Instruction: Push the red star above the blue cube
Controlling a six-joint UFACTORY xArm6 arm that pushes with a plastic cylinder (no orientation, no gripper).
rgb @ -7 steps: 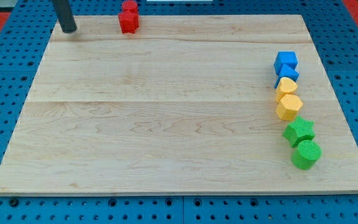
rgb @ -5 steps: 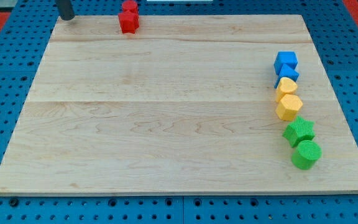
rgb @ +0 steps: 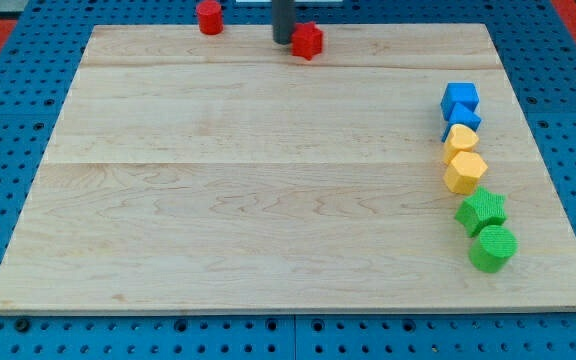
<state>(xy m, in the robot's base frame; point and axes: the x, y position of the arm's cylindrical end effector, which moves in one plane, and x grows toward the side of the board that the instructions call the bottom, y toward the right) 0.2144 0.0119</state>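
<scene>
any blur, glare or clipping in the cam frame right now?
Camera view: even lighting, no glare on the wooden board, and only short soft shadows. My tip is slightly soft-edged beside the red star. The red block at the view's top and the rod's upper part are clipped by the frame.

Red star (rgb: 308, 40), blue cube (rgb: 459, 99)

tip (rgb: 283, 40) touching star's (rgb: 308, 41) left | cube (rgb: 459, 100) far right, lower
</scene>
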